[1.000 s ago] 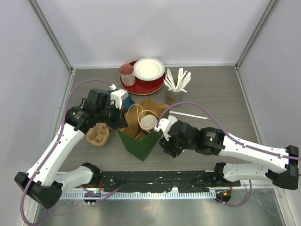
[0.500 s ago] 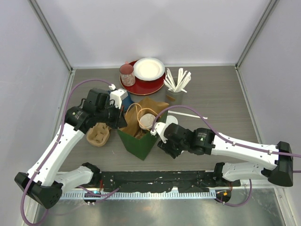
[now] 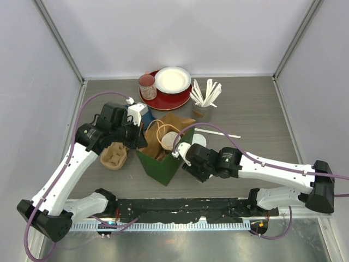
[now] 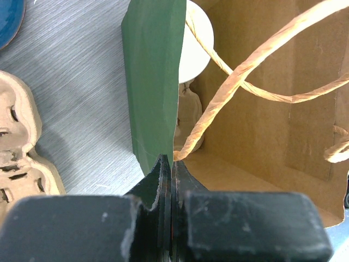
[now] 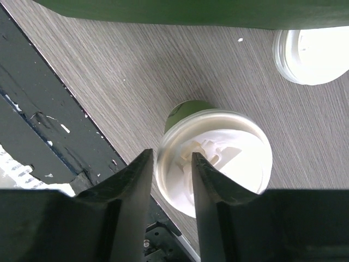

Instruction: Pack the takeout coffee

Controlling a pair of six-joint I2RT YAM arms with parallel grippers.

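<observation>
A green paper bag [image 3: 162, 164] stands open, brown inside. My left gripper [image 3: 140, 141] is shut on its left wall; the wrist view shows the green wall [image 4: 152, 82] pinched between my fingertips [image 4: 170, 161]. A white-lidded cup [image 3: 169, 140] sits inside the bag and also shows in the left wrist view [image 4: 193, 49]. My right gripper [image 3: 184, 164] is beside the bag's right face. Below it stands a green cup with a white sip lid [image 5: 212, 158]. My right fingers are apart around the lid's near rim [image 5: 172, 155]. I cannot tell whether they touch it.
A loose white lid [image 3: 199, 140] lies right of the bag, also in the right wrist view [image 5: 313, 49]. A pulp carrier [image 3: 113, 155] lies left. At the back are a red plate [image 3: 158, 101], a pink cup [image 3: 147, 85] and a stirrer holder [image 3: 204, 101]. The black front rail [image 5: 32, 120] is close.
My right arm has come down beside the bag's right face, turning a little. My left arm and the bag have stayed still.
</observation>
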